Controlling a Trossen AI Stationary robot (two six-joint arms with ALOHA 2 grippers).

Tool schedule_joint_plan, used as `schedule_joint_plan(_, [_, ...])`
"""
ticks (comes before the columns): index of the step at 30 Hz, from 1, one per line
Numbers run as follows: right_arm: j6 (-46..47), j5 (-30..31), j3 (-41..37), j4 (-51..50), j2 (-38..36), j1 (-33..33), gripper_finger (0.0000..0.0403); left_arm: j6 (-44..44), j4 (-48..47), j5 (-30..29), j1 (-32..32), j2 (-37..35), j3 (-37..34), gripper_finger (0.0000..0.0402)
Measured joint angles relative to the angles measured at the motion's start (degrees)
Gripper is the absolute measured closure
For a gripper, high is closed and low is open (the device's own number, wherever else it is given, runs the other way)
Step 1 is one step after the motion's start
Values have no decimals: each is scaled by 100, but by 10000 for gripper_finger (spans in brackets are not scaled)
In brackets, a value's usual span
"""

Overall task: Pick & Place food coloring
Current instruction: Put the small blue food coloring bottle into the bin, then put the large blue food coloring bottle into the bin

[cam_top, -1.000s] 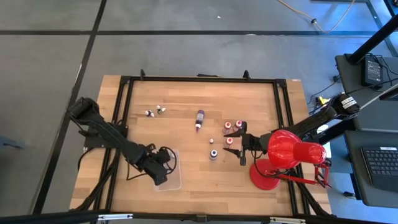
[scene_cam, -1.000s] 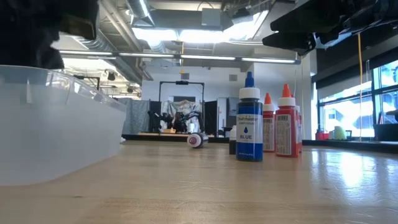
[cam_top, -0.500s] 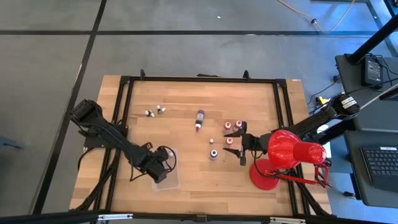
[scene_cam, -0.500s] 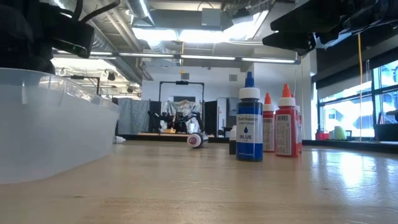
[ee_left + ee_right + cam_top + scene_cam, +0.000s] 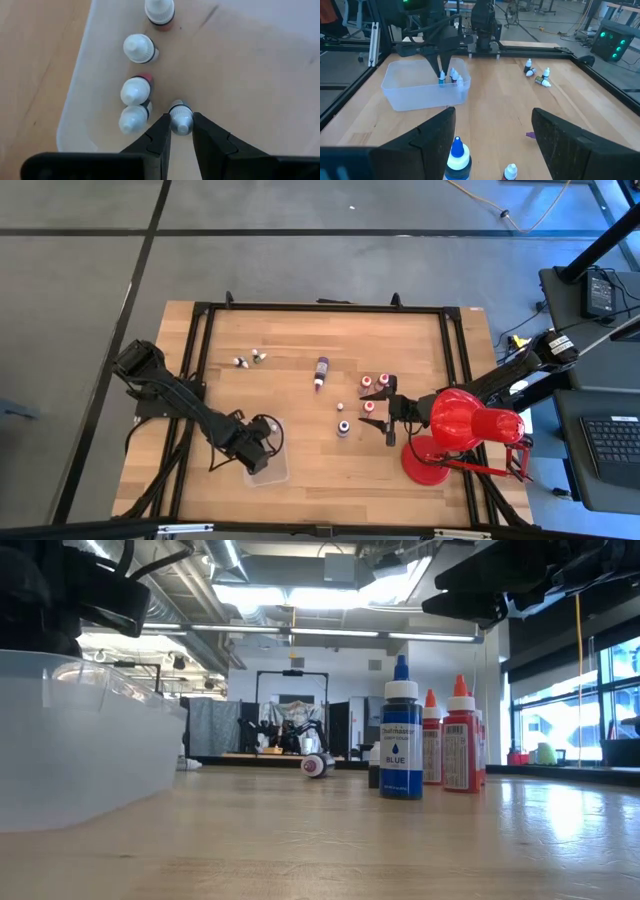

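Note:
A clear plastic tray (image 5: 270,472) sits at the table's near left. Several small food coloring bottles (image 5: 135,92) stand in it, caps up. My left gripper (image 5: 179,131) points down into the tray, shut on one more white-capped bottle (image 5: 180,116) beside them; the right wrist view shows it too (image 5: 441,70). My right gripper (image 5: 386,411) hangs open and level over the table's middle right, above and to the right of a blue bottle (image 5: 457,157). More bottles stay on the table: four at the far left (image 5: 248,360), a longer purple one (image 5: 321,370) and red-capped ones (image 5: 375,383). My left gripper pinches the bottle's white cap (image 5: 180,124) between its two fingers, which come from above and point down. The bottle stands upright inside the tray, close to the others. Whether its base rests on the tray floor, I cannot tell.
A big red desk lamp (image 5: 465,420) stands on the table's right side, right behind my right gripper. In the low view, blue and red bottles (image 5: 402,735) stand upright on the wood. A black frame (image 5: 320,307) runs round the table top.
My left gripper has tipped more steeply downward over the tray, still holding the bottle. In the low view the tray's far end has shifted a little. My right gripper has kept still.

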Motion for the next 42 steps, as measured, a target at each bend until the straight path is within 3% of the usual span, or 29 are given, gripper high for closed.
schedule_joint_plan(19, [-1,0,0,0,0,0,138,-2,-4,20,0,-29,0,265])
schedule_joint_plan(28, [-1,0,0,0,0,0,138,-150,5,-122,0,-692,0,251])
schedule_joint_plan(35, [-1,0,0,0,-1,0,138,370,571,-1643,4,-1314,0,252])
schedule_joint_plan(42, [-1,-2,0,-2,-2,2,138,1919,1413,-2796,71,-1551,0,249])
